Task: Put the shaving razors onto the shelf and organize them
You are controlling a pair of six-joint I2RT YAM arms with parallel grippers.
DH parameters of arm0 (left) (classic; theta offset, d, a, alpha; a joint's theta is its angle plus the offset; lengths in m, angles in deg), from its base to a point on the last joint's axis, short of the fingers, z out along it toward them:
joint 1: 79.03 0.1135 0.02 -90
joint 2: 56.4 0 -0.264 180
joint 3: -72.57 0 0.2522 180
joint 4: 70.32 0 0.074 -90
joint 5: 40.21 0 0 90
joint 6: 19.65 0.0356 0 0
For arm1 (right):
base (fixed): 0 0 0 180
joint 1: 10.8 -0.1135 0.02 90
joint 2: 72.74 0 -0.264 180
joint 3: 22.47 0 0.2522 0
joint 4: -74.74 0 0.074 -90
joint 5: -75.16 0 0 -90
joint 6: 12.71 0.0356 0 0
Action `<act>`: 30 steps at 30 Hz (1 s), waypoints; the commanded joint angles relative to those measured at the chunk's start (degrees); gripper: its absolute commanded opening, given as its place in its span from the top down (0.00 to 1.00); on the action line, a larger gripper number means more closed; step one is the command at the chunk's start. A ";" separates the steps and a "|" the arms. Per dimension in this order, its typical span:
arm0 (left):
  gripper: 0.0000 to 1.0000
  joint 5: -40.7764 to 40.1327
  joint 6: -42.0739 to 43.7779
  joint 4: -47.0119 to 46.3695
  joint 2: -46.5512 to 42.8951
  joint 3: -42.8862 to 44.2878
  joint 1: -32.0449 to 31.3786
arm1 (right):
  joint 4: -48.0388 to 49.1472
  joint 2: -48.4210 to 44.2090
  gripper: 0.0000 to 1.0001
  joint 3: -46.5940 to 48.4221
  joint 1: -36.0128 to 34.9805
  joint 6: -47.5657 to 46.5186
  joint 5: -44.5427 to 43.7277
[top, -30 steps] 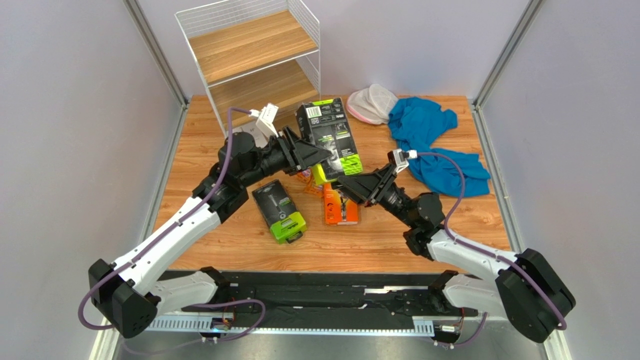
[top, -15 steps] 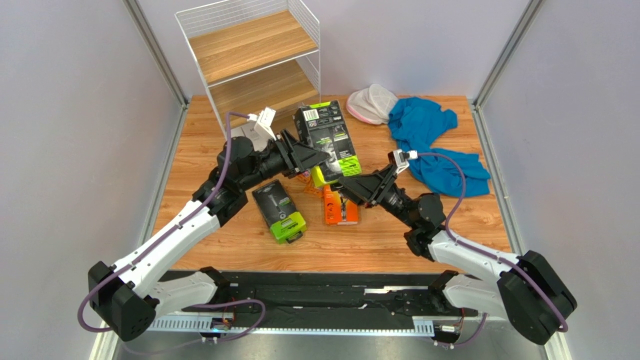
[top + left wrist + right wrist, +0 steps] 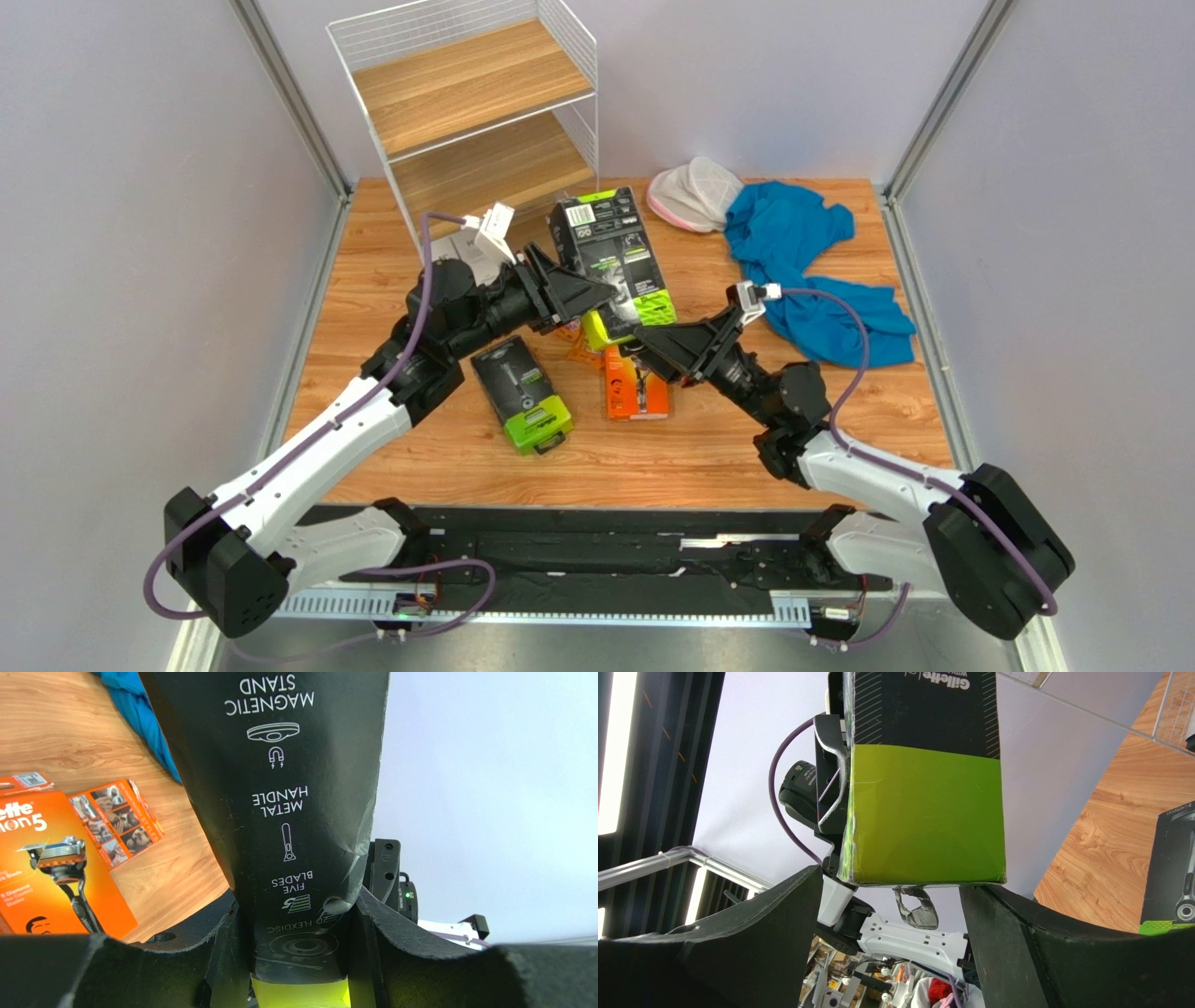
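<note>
My left gripper (image 3: 586, 297) is shut on a black razor pack with a lime-green end (image 3: 608, 261) and holds it tilted above the table. In the left wrist view the pack (image 3: 295, 812) is clamped between my fingers (image 3: 298, 952). My right gripper (image 3: 657, 342) is open, and its fingertips sit just short of the pack's green end (image 3: 924, 812) without closing on it (image 3: 892, 882). A second black and green pack (image 3: 522, 395) and an orange Gillette box (image 3: 634, 381) lie flat on the table. The white wire shelf (image 3: 470, 98) stands at the back left, and its wood tiers hold no packs.
A blue cloth (image 3: 807, 266) and a white and pink cloth item (image 3: 694, 193) lie at the back right. More orange packs (image 3: 56, 875) (image 3: 119, 819) lie under the held pack. The two arms cross the table's middle.
My left arm has stayed in place with the pack. My right gripper has stayed at the pack's green end.
</note>
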 commanded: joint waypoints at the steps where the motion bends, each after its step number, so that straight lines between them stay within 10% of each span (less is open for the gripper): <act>1: 1.00 6.42 -2.49 -2.67 -3.77 -1.45 -3.11 | 5.64 2.28 0.22 0.80 1.00 -0.50 -8.77; 30: 1.00 -12.37 3.57 2.76 -11.24 -5.59 -9.70 | 16.73 8.53 0.23 2.48 1.00 5.39 -7.37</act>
